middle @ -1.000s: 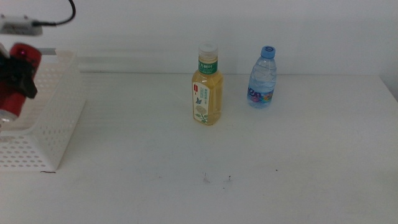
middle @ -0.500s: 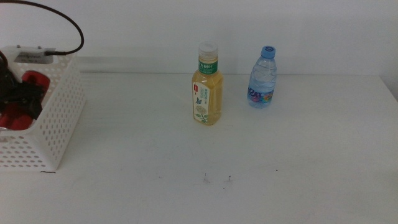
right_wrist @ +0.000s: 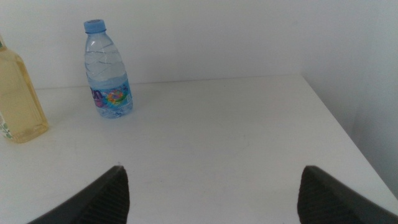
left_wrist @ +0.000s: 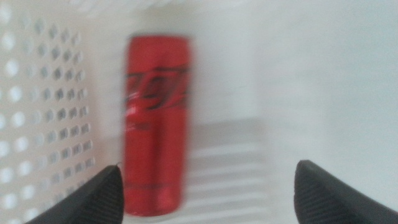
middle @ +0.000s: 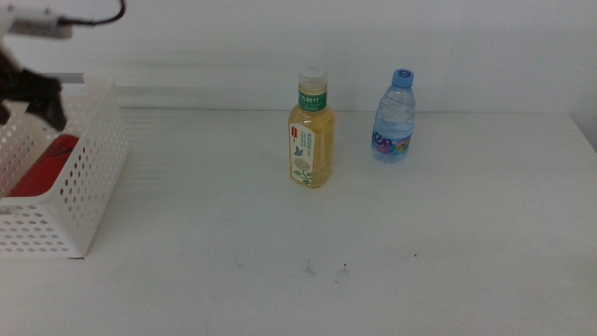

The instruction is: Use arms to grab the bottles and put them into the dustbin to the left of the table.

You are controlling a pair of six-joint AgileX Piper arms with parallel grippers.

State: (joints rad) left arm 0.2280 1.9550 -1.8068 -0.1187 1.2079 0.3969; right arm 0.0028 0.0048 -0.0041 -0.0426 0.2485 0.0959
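The slim red soda can (middle: 45, 166) lies on its side inside the white perforated dustbin (middle: 89, 187) at the table's left; the left wrist view shows the can (left_wrist: 155, 124) lying below. My left gripper (middle: 28, 93) hovers above the dustbin, open and empty, its jaw tips wide apart (left_wrist: 208, 180). The yellow tea bottle (middle: 310, 131) stands upright mid-table, and the clear water bottle (middle: 393, 119) with a blue cap stands to its right. Both show in the right wrist view, the water bottle (right_wrist: 107, 71) and the tea bottle's edge (right_wrist: 18, 99). My right gripper (right_wrist: 211, 186) is open, out of the middle view.
The white table (middle: 373, 252) stretches between the dustbin and the bottles, with a few tiny dark specks (middle: 326, 269) near the front. A white wall runs along the back. The table's right edge (right_wrist: 348, 137) shows in the right wrist view.
My left gripper lowered the red can into the dustbin, let it go and rose above the rim. The can now lies in the dustbin. The bottles have not moved.
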